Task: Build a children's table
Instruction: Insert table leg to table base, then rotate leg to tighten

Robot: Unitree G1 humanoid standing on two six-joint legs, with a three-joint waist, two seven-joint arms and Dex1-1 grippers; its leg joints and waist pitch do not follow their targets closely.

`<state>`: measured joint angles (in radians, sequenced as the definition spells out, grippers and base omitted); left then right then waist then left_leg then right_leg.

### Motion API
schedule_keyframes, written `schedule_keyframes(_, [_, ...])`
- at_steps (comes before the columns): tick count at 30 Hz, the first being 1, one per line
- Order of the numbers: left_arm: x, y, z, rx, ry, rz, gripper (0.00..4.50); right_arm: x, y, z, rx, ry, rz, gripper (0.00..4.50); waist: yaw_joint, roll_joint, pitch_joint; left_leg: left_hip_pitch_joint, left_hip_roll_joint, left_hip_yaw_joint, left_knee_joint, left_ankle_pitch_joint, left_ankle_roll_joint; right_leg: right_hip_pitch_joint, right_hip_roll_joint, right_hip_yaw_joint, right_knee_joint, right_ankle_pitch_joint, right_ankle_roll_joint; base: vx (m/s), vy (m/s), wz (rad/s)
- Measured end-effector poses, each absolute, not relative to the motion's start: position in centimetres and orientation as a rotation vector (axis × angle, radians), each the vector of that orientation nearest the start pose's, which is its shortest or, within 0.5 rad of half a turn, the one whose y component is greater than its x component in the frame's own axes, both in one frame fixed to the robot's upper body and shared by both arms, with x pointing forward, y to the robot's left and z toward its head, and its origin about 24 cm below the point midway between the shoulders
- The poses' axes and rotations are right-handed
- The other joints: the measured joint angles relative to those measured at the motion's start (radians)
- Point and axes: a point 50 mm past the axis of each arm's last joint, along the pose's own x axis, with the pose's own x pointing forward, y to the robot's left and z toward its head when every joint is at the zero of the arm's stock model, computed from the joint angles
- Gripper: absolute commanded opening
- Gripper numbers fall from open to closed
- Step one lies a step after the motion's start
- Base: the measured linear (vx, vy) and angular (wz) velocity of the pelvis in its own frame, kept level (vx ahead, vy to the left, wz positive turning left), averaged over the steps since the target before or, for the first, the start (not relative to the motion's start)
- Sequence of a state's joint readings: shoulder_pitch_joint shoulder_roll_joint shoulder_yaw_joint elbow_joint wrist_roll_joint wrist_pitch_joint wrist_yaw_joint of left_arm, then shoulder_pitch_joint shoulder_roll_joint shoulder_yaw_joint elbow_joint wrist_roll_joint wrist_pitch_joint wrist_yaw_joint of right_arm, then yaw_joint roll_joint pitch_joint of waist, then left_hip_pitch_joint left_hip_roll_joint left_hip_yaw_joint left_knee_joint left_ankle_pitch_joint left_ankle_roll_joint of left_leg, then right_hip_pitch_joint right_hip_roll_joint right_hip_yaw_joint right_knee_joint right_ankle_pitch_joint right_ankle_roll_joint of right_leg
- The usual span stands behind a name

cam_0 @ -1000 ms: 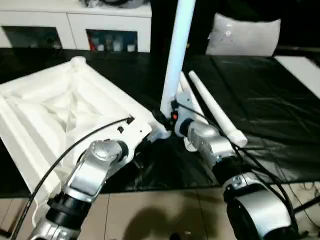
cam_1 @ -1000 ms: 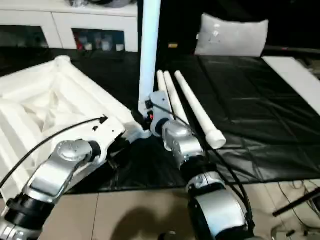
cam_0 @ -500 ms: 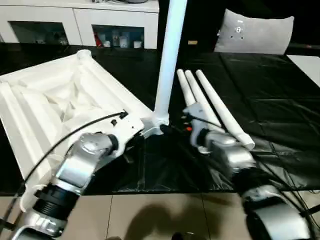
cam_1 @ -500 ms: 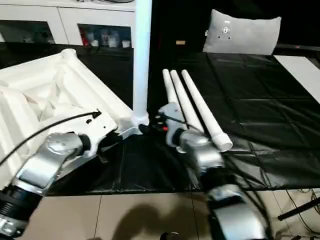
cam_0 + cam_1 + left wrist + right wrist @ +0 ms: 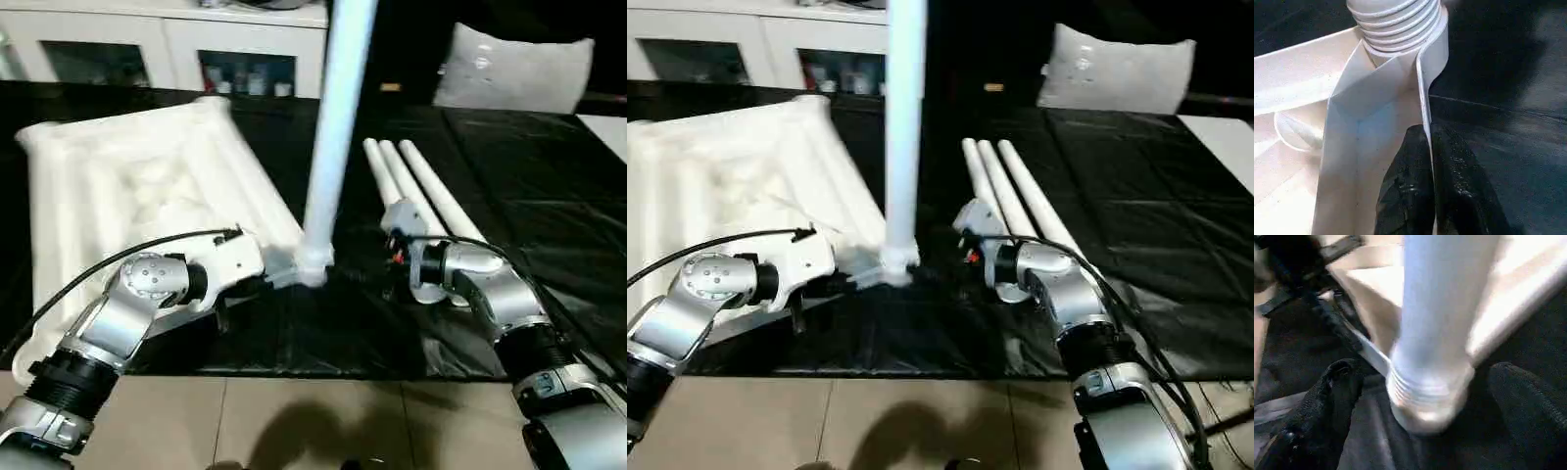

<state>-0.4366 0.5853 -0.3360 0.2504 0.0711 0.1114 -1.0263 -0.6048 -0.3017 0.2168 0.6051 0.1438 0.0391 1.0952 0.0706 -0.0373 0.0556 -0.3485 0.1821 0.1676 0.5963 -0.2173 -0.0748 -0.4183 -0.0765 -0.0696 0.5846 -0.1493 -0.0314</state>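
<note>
Children's table parts lie on a black-covered tabletop (image 5: 509, 176): the square top (image 5: 137, 196) sits upside down at the left, ribs up, with one leg (image 5: 328, 137) standing upright in its near corner socket. Three spare legs (image 5: 1014, 196) lie side by side to the right. From the left wrist, the screw rings at the leg's base show, and the left claw (image 5: 1427, 186) is pinched shut on the thin wall of the top beside that socket. From the right wrist, the right claw (image 5: 1425, 401) gapes wide, one finger on each side of the leg's base, not gripping it. A white cabinet (image 5: 147, 44) stands behind, small items blurred behind its glass doors.
</note>
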Motion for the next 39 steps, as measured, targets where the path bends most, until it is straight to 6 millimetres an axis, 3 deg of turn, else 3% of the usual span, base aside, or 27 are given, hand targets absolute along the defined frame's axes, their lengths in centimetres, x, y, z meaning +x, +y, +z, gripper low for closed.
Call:
schedule_keyframes(4, [29.2, 16.2, 6.7, 0.713, 0.377, -1.253, 0.00, 32.1, -11.4, 5.9, -0.235, 0.260, 1.288, 4.48, 0.014, 0.000, 0.000, 0.000, 0.000, 0.002, 0.002, 0.000, 0.000, 0.000, -0.001, 0.001, 0.001, 0.000, 0.000, 0.000, 0.000, 0.00])
schedule_keyframes(6, [29.0, 15.9, 6.6, 0.718, 0.372, -1.285, 0.00, 32.1, -11.3, 5.9, -0.234, 0.260, 1.295, 4.20, 0.018, 0.000, 0.000, 0.000, 0.001, 0.002, 0.002, 0.000, 0.000, 0.001, -0.001, 0.001, 0.003, 0.000, 0.000, 0.000, 0.000, 0.00])
schedule_keyframes(21, [28.8, 15.9, 6.5, 0.716, 0.369, -1.324, 0.00, 31.7, -11.9, 5.7, -0.191, 0.312, 1.355, 2.89, 0.019, -0.001, -0.001, 0.001, 0.004, 0.003, 0.002, 0.003, -0.006, 0.001, 0.001, 0.000, 0.011, -0.003, 0.001, 0.000, 0.000, 0.00])
schedule_keyframes(27, [28.5, 16.4, 6.3, 0.654, 0.404, -1.303, 0.00, 31.6, -11.4, 5.3, -0.104, 0.331, 1.347, 2.70, 0.014, -0.001, -0.002, 0.002, 0.006, 0.003, 0.002, 0.003, -0.006, 0.001, 0.002, 0.000, 0.012, -0.003, 0.001, 0.000, 0.000, 0.00])
schedule_keyframes(30, [28.1, 16.7, 6.2, 0.594, 0.433, -1.256, 0.00, 31.6, -10.4, 5.1, -0.064, 0.339, 1.330, 2.67, 0.003, -0.001, -0.002, 0.007, 0.006, 0.004, 0.002, 0.003, -0.007, 0.004, 0.002, 0.000, 0.013, -0.003, 0.001, 0.000, 0.000, 0.00])
schedule_keyframes(33, [27.9, 17.0, 5.9, 0.515, 0.475, -1.147, 0.00, 32.0, -9.1, 4.6, -0.013, 0.342, 1.239, 2.67, -0.025, -0.002, -0.003, 0.017, 0.007, 0.004, 0.001, 0.004, -0.008, 0.011, 0.003, 0.000, 0.014, -0.006, 0.006, 0.000, 0.000, 0.00])
schedule_keyframes(35, [28.2, 16.5, 5.6, 0.466, 0.484, -1.044, 0.00, 32.9, -8.1, 4.4, 0.015, 0.345, 1.121, 2.66, -0.044, -0.003, -0.003, 0.019, 0.007, 0.004, 0.002, 0.005, -0.010, 0.011, 0.003, -0.001, 0.013, -0.006, 0.006, 0.000, 0.000, 0.00])
schedule_keyframes(39, [28.6, 14.7, 5.3, 0.395, 0.478, -0.908, 0.00, 34.1, -7.2, 4.3, 0.050, 0.359, 0.935, 2.66, -0.061, -0.005, -0.002, 0.017, 0.008, 0.001, 0.003, 0.006, -0.011, 0.010, 0.002, -0.006, 0.008, -0.006, 0.007, 0.000, 0.000, 0.00])
